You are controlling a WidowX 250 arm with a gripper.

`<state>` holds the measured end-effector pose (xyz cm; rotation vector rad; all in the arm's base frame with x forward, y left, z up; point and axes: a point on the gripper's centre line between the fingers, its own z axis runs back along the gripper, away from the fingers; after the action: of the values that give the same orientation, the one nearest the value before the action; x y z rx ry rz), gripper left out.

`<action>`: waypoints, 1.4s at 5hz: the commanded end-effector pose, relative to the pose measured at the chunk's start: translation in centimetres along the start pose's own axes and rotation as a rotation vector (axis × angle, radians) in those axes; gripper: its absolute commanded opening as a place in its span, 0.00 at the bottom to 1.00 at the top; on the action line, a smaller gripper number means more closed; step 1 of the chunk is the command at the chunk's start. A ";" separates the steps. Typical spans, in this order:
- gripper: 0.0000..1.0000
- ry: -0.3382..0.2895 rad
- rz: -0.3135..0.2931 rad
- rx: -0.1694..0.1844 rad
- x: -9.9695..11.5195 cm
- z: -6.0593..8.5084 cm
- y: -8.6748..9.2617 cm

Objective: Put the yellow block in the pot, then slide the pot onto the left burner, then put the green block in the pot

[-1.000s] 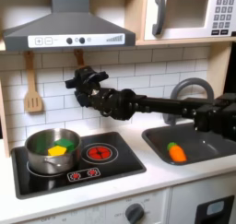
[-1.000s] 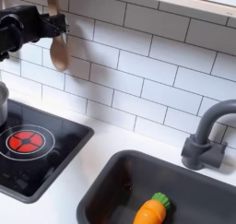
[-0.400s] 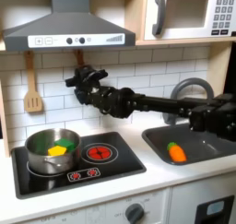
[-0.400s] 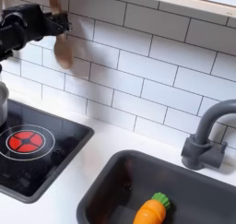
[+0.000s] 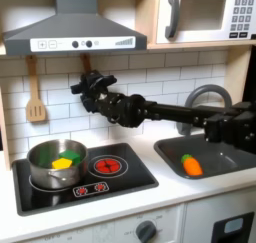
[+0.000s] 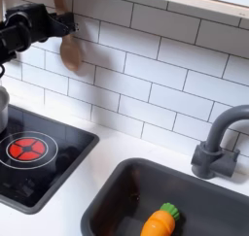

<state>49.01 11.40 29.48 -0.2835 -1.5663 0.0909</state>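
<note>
My pot (image 5: 55, 163) sits at about eight o'clock in the first exterior view, a shiny steel round with low straight walls and a rolled rim, resting on the left burner (image 5: 38, 184) of the glossy black stovetop (image 5: 140, 175). Inside it lie the yellow block (image 5: 62, 163), bright chunky plastic, and the green block (image 5: 69, 152), darker and touching the yellow one's upper side. By my reading all three steps look done; what remains is only to draw clear and come to rest without clipping the rim.

Just right of the pot, the other burner (image 5: 106, 166) shows its flat red rings, bare. Above it, at about eleven o'clock from centre, my gripper (image 5: 78, 87) hangs high against the white tiled wall, well apart from the pot. It carries nothing I can see, though I cannot tell how far its fingers are parted.

At four o'clock an orange carrot toy (image 5: 190, 165) lies in the dark sink (image 5: 222, 163), smooth and tapered, below the grey curved tap (image 5: 207, 95).
</note>
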 end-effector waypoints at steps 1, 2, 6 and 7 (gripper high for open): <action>0.00 0.033 -0.010 0.011 -0.8 0.3 0.2; 0.00 0.067 -0.002 0.024 -1.8 0.2 0.8; 1.00 0.112 -0.019 0.004 -2.2 0.6 0.5; 1.00 0.111 -0.016 0.007 -2.1 0.7 0.4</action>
<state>48.45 11.74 26.68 -0.2667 -1.4475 0.0744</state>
